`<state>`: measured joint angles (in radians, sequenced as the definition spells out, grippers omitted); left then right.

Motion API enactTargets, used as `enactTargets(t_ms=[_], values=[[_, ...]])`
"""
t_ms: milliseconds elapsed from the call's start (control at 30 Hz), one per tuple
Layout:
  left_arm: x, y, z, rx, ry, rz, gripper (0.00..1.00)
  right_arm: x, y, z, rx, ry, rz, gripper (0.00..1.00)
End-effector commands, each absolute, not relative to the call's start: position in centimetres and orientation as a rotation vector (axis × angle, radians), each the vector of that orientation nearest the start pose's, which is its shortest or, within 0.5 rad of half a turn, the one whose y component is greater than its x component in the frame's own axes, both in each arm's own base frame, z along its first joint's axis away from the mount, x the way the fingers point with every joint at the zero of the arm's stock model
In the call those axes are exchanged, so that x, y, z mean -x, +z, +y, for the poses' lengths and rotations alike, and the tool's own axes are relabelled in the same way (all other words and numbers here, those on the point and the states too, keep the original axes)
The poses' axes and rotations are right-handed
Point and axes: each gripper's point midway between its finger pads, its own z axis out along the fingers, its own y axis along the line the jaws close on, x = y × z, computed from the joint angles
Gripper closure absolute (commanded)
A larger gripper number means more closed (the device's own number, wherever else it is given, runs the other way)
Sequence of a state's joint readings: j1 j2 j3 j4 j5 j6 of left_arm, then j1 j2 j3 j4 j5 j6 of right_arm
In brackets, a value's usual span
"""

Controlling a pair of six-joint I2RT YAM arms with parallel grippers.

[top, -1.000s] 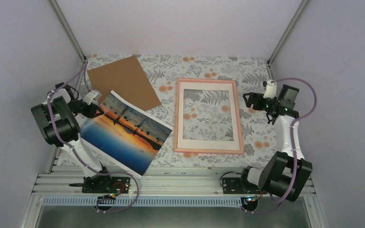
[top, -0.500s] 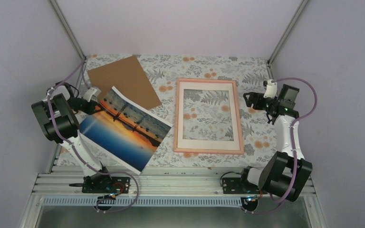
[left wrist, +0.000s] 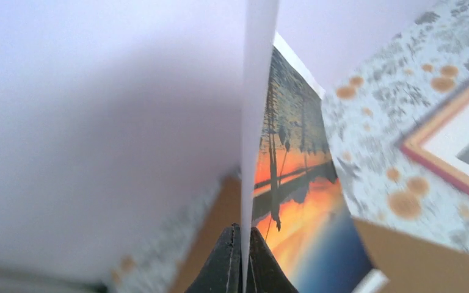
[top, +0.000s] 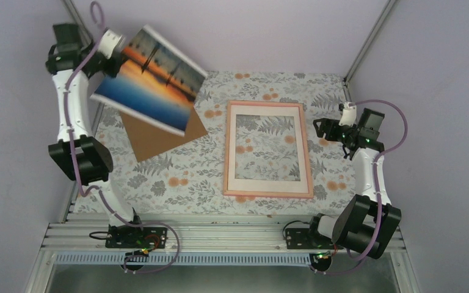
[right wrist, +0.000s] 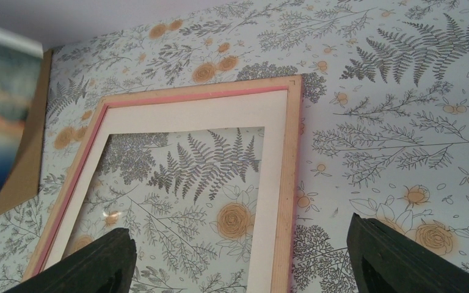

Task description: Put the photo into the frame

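The left pincer [top: 113, 54] is clamped on the left edge of the sunset photo [top: 149, 79] and holds it tilted in the air at the upper left of the overhead view, above the brown cardboard sheet [top: 162, 139]. In the left wrist view its black fingers [left wrist: 220, 271] pinch the paper, seen edge-on. The pink frame [top: 226, 152] lies flat mid-picture on the floral worktop [top: 159, 183], with a white mat board [top: 267, 182] inside it. The right pincer [top: 319, 129] hovers just right of the frame, fingers apart, holding nothing.
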<state>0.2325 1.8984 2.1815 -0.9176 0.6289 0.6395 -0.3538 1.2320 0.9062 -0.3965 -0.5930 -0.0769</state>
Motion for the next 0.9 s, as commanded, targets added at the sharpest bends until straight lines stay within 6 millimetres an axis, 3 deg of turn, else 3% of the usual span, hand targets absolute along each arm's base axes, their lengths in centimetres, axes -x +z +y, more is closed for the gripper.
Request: enactTargets(t_ms=[0, 67, 133, 267, 400, 500, 600, 867], values=[[-52.3, 43.4, -6.8, -0.839, 0.11, 1.733, 0.98, -35.8, 20.6, -3.1, -0.004, 0.407, 2.157, 0.15], [-52.5, 44.0, -11.6, -0.923, 0.185, 1.657, 0.98, -35.7, 20.7, -3.4, -0.017, 0.392, 2.157, 0.14], [-51.8, 42.7, -17.9, -1.041, 0.207, 1.601, 0.98, -35.5, 20.7, -3.9, -0.038, 0.38, 2.157, 0.14], [-49.1, 35.6, -27.6, -1.275, 0.214, 1.575, 0.98, -35.2, 20.6, -5.1, -0.094, 0.371, 2.155, 0.12], [-44.9, 29.1, -35.1, -1.435, 0.157, 1.543, 0.98, -34.7, 20.7, -6.0, -0.126, 0.373, 2.154, 0.1], [-42.1, 24.6, -39.1, -1.512, 0.064, 1.596, 0.98, -34.4, 20.7, -6.7, -0.149, 0.368, 2.158, 0.1], [-39.7, 21.0, -41.6, -1.562, -0.05, 1.68, 0.98, -33.9, 20.7, -7.4, -0.177, 0.375, 2.161, 0.1], [-33.2, 17.0, -44.6, -1.661, -0.285, 1.706, 0.98, -33.5, 20.9, -8.3, -0.215, 0.405, 2.144, 0.1]])
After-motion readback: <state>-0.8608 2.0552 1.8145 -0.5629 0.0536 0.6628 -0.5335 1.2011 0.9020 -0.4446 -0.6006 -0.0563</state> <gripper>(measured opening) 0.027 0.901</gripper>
